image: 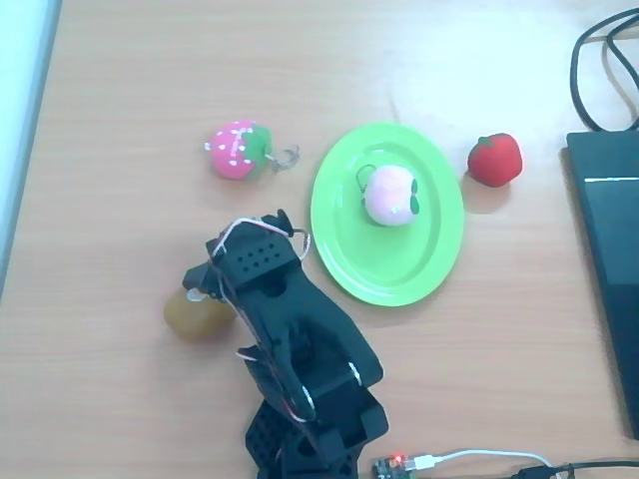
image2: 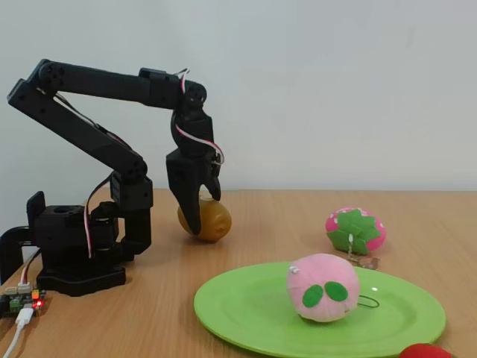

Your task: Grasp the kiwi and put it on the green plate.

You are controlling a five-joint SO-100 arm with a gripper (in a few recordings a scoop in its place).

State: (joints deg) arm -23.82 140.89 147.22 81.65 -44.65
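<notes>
While kiwi (image2: 207,219) sits on table — gripper (image2: 195,218) straddling it.

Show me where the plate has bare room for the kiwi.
The plate is bare along its lower half, toward the arm, and around its left rim. The peach fills the upper middle. The kiwi sits left of the arm, the pincer down around it. The table is crowded by the strawberry upper left and a red fruit right.
</notes>
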